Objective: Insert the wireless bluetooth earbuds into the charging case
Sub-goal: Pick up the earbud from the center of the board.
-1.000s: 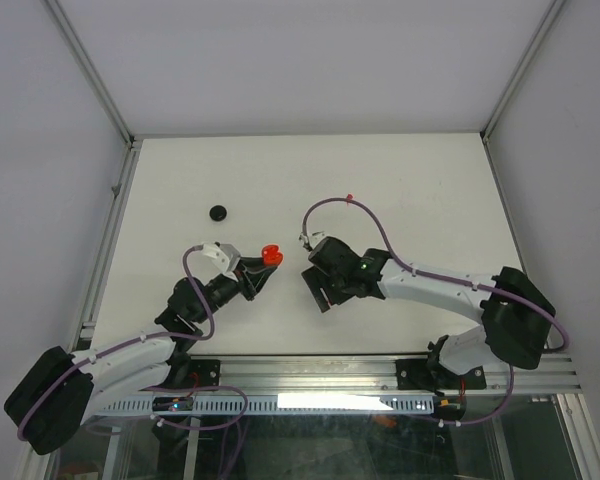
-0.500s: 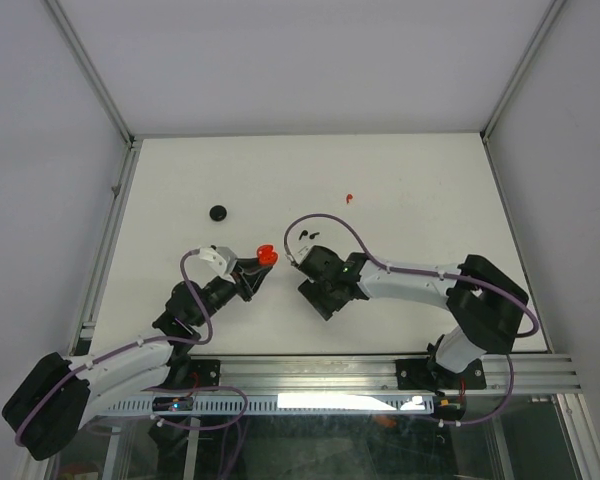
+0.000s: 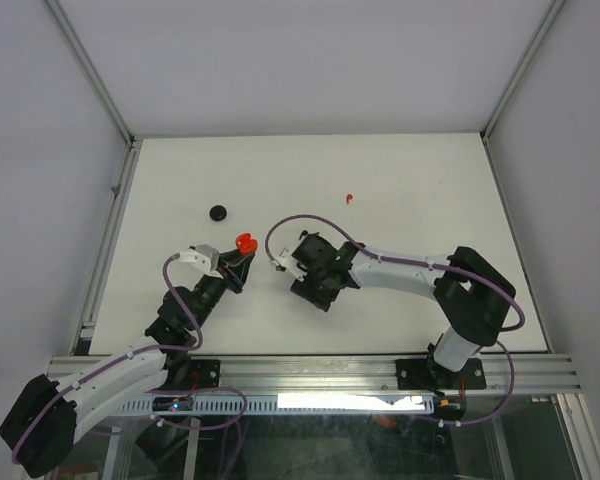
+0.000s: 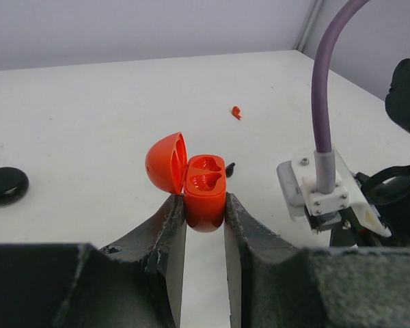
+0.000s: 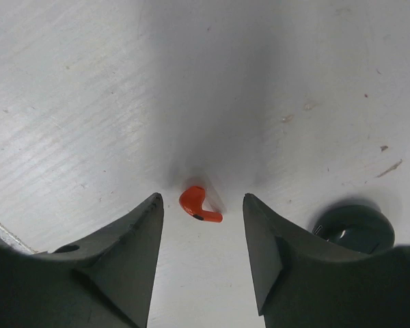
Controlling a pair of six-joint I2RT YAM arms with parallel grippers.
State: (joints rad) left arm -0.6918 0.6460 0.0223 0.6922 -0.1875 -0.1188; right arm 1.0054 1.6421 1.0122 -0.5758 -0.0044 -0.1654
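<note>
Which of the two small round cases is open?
The red plastic case, gripped by the left hand: its lid is flipped back. The black round case lies shut on the table.

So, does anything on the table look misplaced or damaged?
Nothing looks damaged. The red plastic charging case, open in the left gripper, has both wells empty. One small red comma-shaped earbud lies alone farther back; a second red earbud lies between the open jaws of the right gripper.

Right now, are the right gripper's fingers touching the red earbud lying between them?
Apart. The right wrist view shows bare white table on both sides of the red earbud, between it and each of the right gripper's fingers.
</note>
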